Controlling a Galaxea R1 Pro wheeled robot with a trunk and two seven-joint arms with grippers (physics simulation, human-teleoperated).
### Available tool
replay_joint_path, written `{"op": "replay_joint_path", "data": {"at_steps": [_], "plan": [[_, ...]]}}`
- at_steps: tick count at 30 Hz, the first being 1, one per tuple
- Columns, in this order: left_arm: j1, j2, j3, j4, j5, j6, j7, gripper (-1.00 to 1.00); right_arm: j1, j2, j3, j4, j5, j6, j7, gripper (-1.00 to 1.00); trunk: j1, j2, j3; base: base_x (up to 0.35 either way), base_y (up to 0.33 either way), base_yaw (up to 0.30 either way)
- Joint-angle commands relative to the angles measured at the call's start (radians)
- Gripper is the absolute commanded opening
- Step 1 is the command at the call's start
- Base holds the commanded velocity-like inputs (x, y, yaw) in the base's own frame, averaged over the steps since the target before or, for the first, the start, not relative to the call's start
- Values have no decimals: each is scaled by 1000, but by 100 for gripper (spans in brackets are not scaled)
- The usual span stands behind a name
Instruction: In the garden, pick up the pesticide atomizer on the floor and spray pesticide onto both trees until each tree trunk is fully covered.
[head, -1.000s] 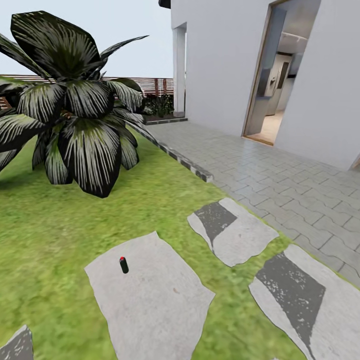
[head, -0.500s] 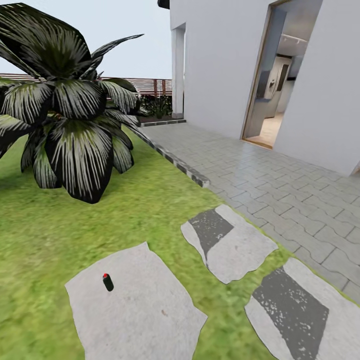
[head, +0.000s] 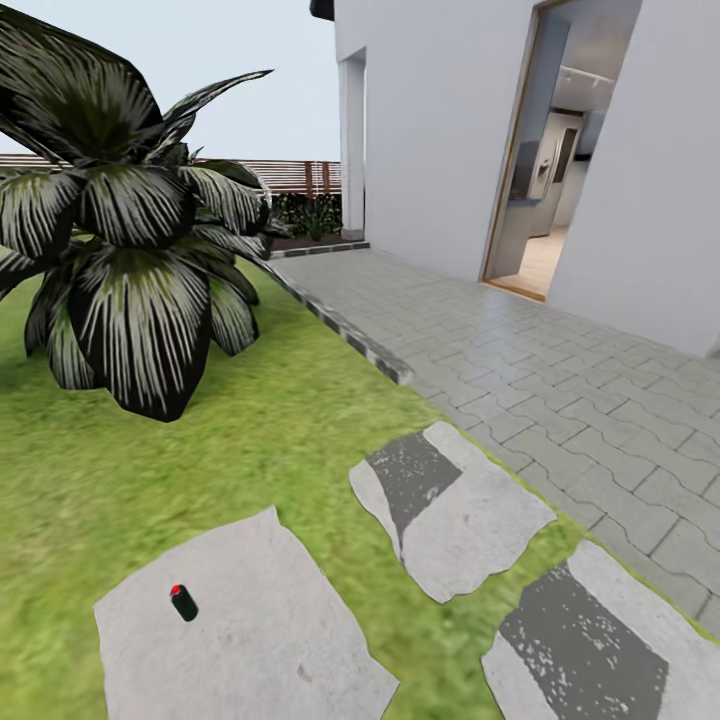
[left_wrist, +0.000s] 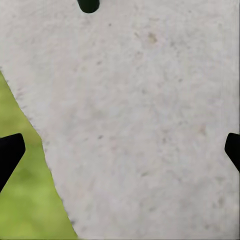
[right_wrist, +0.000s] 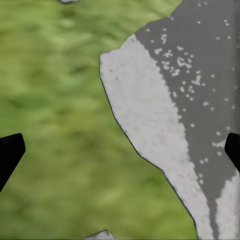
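Your atomizer (head: 183, 602), lower left of the head view, looks like smooth dark plastic with a glossy red cap. It lies on a matt, grainy stone slab (head: 260, 640). You see blurry, rough grass (head: 120, 480), matt grey paving (head: 560, 400), smooth white plastered walls (head: 440, 120), and a slatted wooden fence (head: 290, 175).

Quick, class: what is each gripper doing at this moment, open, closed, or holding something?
Left gripper: open, empty, over a grey stepping stone.
Right gripper: open, empty, over grass.
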Motion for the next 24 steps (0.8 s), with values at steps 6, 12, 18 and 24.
{"op": "replay_joint_path", "data": {"at_steps": [6, 12, 18, 24], "plan": [[0, 0, 0, 0, 0, 0, 0, 100, 0, 0, 0, 0, 0, 0, 0, 100, 0, 0, 0, 281, -168, 0], [0, 0, 0, 0, 0, 0, 0, 100, 0, 0, 0, 0, 0, 0, 0, 100, 0, 0, 0, 281, -168, 0], [0, 0, 0, 0, 0, 0, 0, 100, 0, 0, 0, -1, 0, 0, 0, 100, 0, 0, 0, 281, -168, 0], [0, 0, 0, 0, 0, 0, 0, 100, 0, 0, 0, -1, 0, -1, 0, 100, 0, 0, 0, 281, -168, 0]]}}
